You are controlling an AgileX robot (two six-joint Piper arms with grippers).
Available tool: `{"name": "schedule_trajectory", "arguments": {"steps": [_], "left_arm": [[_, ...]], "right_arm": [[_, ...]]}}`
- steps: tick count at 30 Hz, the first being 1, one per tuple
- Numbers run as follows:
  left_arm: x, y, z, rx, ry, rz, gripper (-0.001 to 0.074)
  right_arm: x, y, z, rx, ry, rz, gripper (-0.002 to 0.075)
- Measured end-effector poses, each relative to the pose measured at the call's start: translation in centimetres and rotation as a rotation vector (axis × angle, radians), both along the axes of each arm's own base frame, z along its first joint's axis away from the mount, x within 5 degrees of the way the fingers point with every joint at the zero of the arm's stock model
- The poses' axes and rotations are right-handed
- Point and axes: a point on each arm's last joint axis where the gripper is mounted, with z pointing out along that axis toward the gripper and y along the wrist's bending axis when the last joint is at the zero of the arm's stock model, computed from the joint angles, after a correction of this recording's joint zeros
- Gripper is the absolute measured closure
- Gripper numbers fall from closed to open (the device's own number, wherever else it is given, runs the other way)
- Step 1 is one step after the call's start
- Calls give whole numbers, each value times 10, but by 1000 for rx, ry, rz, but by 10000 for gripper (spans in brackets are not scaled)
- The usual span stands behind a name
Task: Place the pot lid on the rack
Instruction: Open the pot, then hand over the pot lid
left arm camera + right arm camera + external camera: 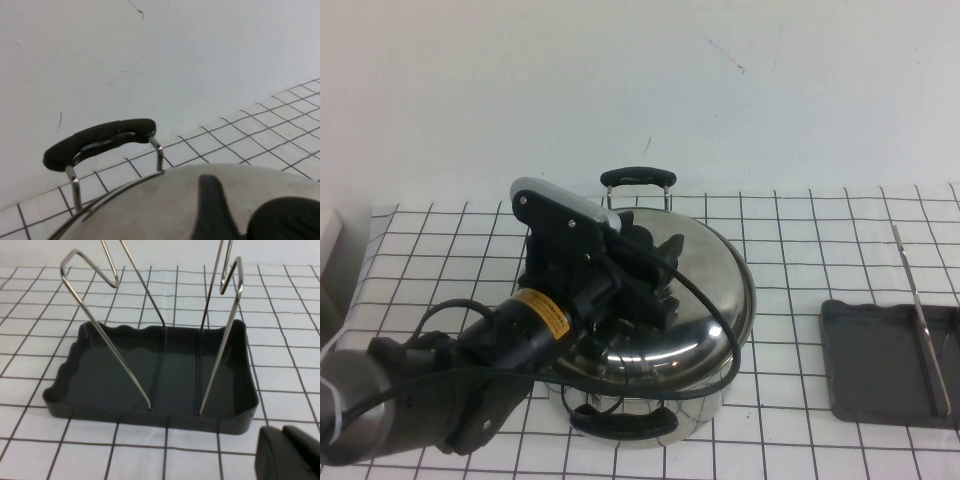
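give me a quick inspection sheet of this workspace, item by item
surface: table under a white cloth with a black grid.
job's things: pot lid on the steel pot, lying flat; rack, a dark grey tray with upright wire bars, on the robot's right, apart from the pot, nothing in it.
clutter: nothing seen.
grippers: left pincer over the lid's centre, where the knob is hidden; grip cannot be told. right pincer shows only in the right wrist view, near the rack.
cables: a black cable loops from the left arm across the lid.
surroundings: plain white wall behind; pale object at the far left edge, unclear.
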Motion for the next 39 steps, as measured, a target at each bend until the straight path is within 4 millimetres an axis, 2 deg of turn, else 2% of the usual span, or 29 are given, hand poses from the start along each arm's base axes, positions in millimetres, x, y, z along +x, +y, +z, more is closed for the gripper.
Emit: {"name": "schedule_trajectory", "arguments": {"steps": [3, 8, 13, 16, 20, 25, 37, 39], "left_arm": [[1, 0, 1, -3, -3, 3, 426], [-5, 3, 19, -4, -43, -15, 421], [-24, 11, 66, -72, -208, -67, 421], [-38, 18, 94, -198, -252, -108, 421], [-52, 24, 115, -432, -128, -166, 421], [-53, 24, 115, -546, -7, -190, 421], [-41, 14, 93, -506, 59, -187, 421], [-41, 13, 92, -486, 37, -194, 421]], "right_arm": [[0, 0, 0, 0, 0, 0, 729], [0, 0, 0, 0, 0, 0, 729], [0, 0, 0, 0, 0, 0, 729], [0, 0, 0, 0, 0, 0, 729], [0, 0, 0, 0, 0, 0, 729], [0, 0, 0, 0, 0, 0, 729], [0, -2, 1, -48, -7, -6, 729], [1, 1, 2, 83, -23, -23, 729]]}}
